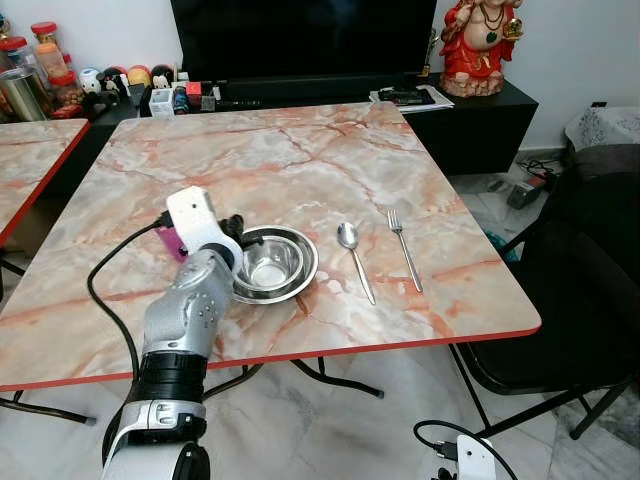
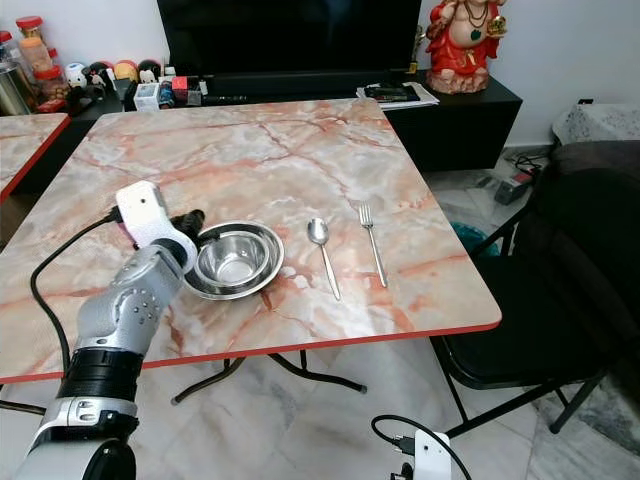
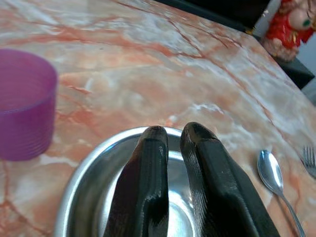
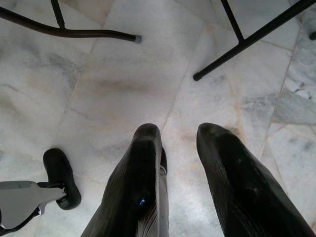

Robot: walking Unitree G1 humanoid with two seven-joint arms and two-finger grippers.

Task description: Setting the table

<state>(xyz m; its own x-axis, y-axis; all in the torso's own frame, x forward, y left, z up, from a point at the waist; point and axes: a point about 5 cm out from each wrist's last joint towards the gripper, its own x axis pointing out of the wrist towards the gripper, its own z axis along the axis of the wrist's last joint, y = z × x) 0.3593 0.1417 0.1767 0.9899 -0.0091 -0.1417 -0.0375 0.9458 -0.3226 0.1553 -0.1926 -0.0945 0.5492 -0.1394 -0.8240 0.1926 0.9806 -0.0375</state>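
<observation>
1. Bowl (image 1: 273, 264), steel, sat left of centre in the lower half of the left eye view, on the marble table (image 1: 270, 160) near its front edge; its left rim was covered by the left arm's wrist.
2. Left gripper (image 3: 170, 136) reached over the bowl's left rim; in the left wrist view its two black fingers lay close together with only a thin gap, nothing between them. Whether they touched the rim could not be told.
3. Purple cup (image 3: 24, 103) stood just beside the bowl, at the left edge of the wrist frame, cut off there; in the head views it was mostly hidden behind the wrist.
4. Spoon (image 1: 354, 258) lay right of the bowl, fork (image 1: 404, 249) right of the spoon, both apart and roughly parallel, handles toward the front edge.
5. Right gripper (image 4: 177, 138) hung low over the pale floor tiles, fingers apart, empty.
6. Dark screen (image 1: 300, 40) ran off the top of the frame; red figurine (image 1: 480, 45) at upper right, jars (image 1: 45, 55) at upper left, labels too small to read.
7. Black chair (image 1: 590, 290) at the right edge, partly cut off.
</observation>
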